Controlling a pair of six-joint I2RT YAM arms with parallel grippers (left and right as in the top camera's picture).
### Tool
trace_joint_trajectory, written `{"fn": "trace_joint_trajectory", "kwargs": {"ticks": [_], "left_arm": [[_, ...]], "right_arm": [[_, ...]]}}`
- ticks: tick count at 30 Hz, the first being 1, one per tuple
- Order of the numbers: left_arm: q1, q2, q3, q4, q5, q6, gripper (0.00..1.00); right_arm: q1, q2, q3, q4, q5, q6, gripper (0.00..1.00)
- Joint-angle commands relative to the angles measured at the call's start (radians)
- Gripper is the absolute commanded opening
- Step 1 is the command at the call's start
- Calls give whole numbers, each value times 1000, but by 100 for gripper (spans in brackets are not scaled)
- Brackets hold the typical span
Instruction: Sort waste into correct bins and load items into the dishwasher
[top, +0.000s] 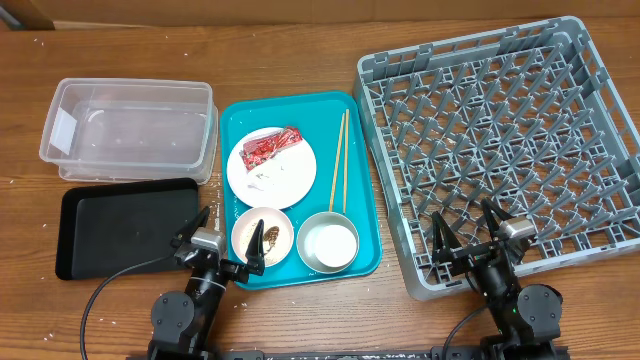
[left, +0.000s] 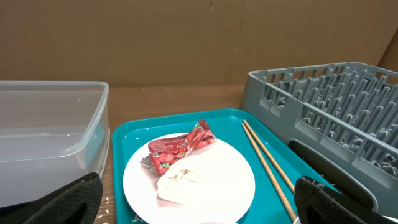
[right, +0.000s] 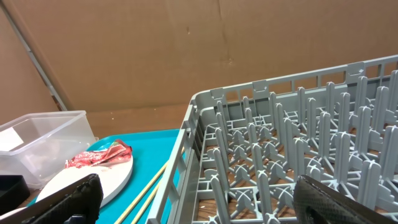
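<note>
One red wrapper (top: 270, 147) and one crumpled tissue (top: 262, 180) lay on the single white plate (top: 292, 170). The plate sat on the teal tray (top: 366, 215) beside two chopsticks (top: 338, 160), a soiled bowl (top: 262, 237) and a metal bowl (top: 328, 243). We saw the left fingers (left: 56, 205) spread wide at the tray's front corner. The right fingers (right: 62, 199) were equally released at the front edge of the one grey rack (top: 500, 130). Neither pair grasped anything. One clear bin (top: 130, 130) and one black tray (top: 120, 225) occupied the left of the tabletop (top: 300, 40).

We see the grey dish rack (right: 189, 155) beside the teal tray (right: 149, 143), whose white plate (right: 93, 180) carries a red wrapper (right: 99, 155).
</note>
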Motion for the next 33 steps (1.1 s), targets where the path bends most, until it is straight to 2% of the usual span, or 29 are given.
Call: {"fn": "trace_joint_trajectory", "kwargs": {"ticks": [1, 25, 29, 33], "left_arm": [[-2, -2, -3, -2, 4, 11, 100], [-2, -2, -3, -2, 0, 16, 100], [-2, -2, -3, -9, -86, 68, 100], [-2, -2, -3, -11, -101, 68, 100]], "right_arm": [[-6, -11, -10, 4, 2, -1, 100], [-6, -11, -10, 4, 5, -5, 100], [-6, -11, -10, 4, 5, -5, 100], [-6, -11, -10, 4, 5, -5, 100]]}}
